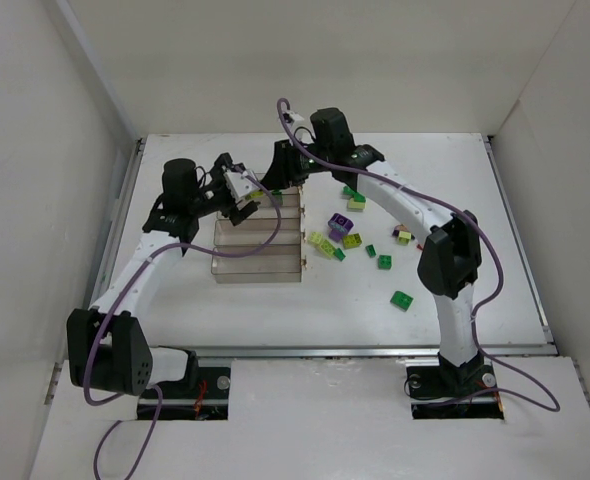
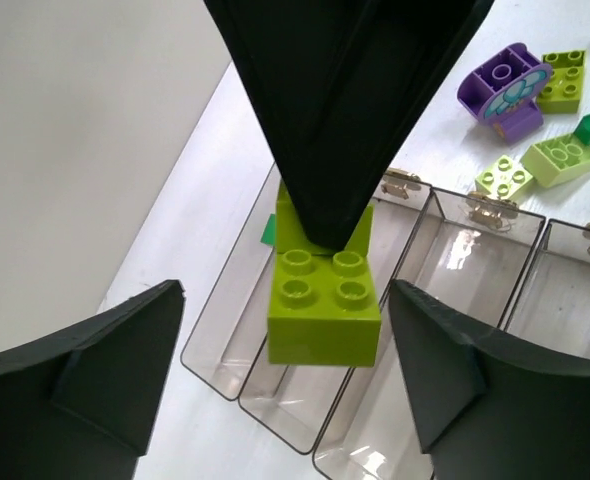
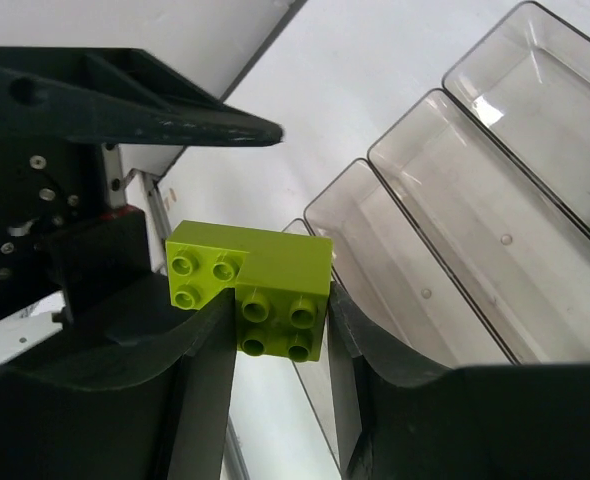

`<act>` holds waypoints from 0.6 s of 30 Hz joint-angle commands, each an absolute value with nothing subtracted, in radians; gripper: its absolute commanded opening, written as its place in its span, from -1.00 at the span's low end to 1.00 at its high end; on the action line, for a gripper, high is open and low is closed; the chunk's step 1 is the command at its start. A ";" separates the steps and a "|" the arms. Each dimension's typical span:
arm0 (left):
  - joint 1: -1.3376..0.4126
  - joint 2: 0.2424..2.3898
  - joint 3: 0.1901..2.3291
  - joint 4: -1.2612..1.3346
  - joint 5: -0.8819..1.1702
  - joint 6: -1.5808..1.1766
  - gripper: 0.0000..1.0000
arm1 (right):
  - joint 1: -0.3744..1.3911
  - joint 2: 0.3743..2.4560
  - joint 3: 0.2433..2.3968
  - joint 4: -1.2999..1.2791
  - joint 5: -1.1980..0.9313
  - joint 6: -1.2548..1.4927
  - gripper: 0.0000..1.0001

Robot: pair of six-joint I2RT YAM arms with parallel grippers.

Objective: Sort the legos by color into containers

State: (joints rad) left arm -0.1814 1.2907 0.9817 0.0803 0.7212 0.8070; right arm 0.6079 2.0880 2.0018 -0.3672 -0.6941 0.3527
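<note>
Right claw (image 3: 278, 312) is clamped on a yellow-green lego (image 3: 260, 280). One finger presses each side of the brick, and its studs face the wrist camera at the middle of that frame. The left wrist view catches the same lego from another angle. There it hangs under the dark right claw, above the containers (image 2: 455, 255) and over the bins at the left of that frame. A dark green lego (image 2: 268, 232) peeks out in the leftmost bin. The left claw (image 2: 285, 292) stands apart, gripping nothing, with one finger in each lower corner of its frame. From above, both claws crowd the upper end of the tray, left of center, and the held brick is hard to make out. That view shows the counter (image 1: 275, 320) and the loose legos to the right of the tray, among them a purple piece (image 1: 339, 226) and a green brick (image 1: 402, 300) lower right.
</note>
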 commanded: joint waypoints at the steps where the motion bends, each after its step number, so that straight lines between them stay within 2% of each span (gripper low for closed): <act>1: -0.176 1.246 1.023 0.086 0.750 0.808 0.55 | 0.600 2.043 1.999 -0.353 -0.661 0.334 -1.00; 4: -0.176 1.255 1.023 0.109 0.776 0.767 0.19 | 0.600 2.043 1.999 -0.353 -0.661 0.334 -1.00; 11: -0.176 1.255 1.023 0.118 0.808 0.743 -0.08 | 0.609 2.043 2.011 -0.362 -0.670 0.334 -1.00; 13: -0.176 1.255 1.023 0.118 0.808 0.723 -0.27 | 0.609 2.054 2.023 -0.362 -0.670 0.334 -1.00; 15: -0.176 1.264 1.023 0.127 0.808 0.703 -0.56 | 0.609 2.066 2.032 -0.374 -0.679 0.334 -1.00; 16: -0.176 1.264 1.023 0.127 0.799 0.693 -1.00 | 0.609 2.066 2.033 -0.374 -0.680 0.334 -1.00; 18: -0.176 1.264 1.023 0.100 0.772 0.693 -1.00 | 0.609 2.066 2.033 -0.383 -0.689 0.334 -1.00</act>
